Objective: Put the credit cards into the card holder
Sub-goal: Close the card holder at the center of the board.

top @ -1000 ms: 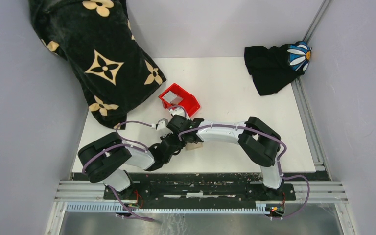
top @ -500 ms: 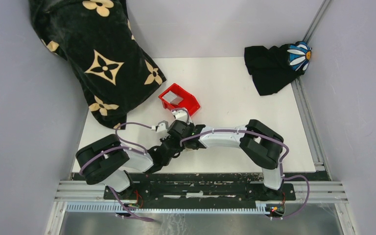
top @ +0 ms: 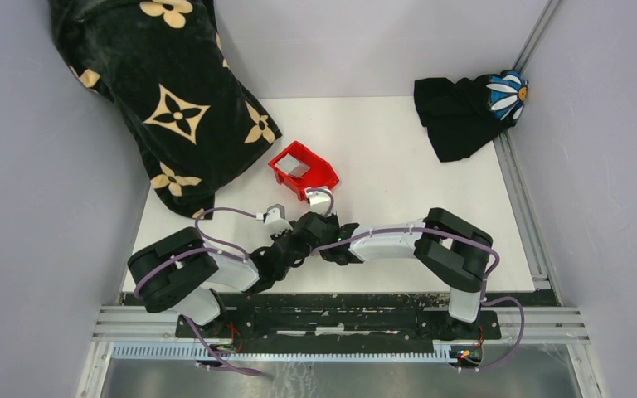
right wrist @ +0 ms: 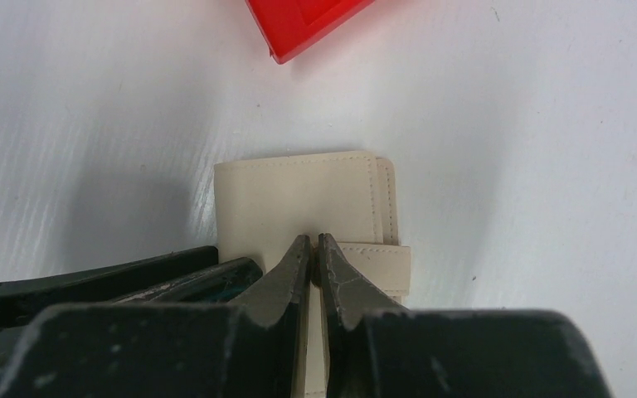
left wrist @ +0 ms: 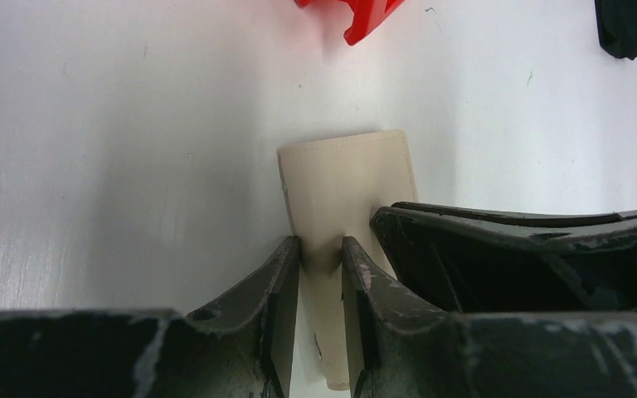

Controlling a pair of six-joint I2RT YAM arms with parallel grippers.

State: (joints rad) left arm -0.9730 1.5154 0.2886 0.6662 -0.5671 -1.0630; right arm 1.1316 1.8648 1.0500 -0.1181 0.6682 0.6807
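The beige card holder (right wrist: 299, 199) lies folded on the white table, its snap tab (right wrist: 380, 262) wrapped over the right edge. My right gripper (right wrist: 313, 245) is shut on a thin layer of it beside the tab. My left gripper (left wrist: 321, 253) is shut on the card holder (left wrist: 348, 174) from the other side, its jaws pinching a thicker fold. In the top view both grippers meet over it near the table's front middle and hide it. A small stack of grey credit cards (top: 298, 168) lies inside the red bin (top: 319, 176).
The red bin stands just beyond the grippers, its corner showing in the wrist views. A black cloth with cream flowers (top: 166, 99) drapes over the back left. A black garment with a daisy patch (top: 464, 112) lies at the back right.
The right arm has turned its gripper almost in place. Both grippers stayed nearly in place at the card holder.
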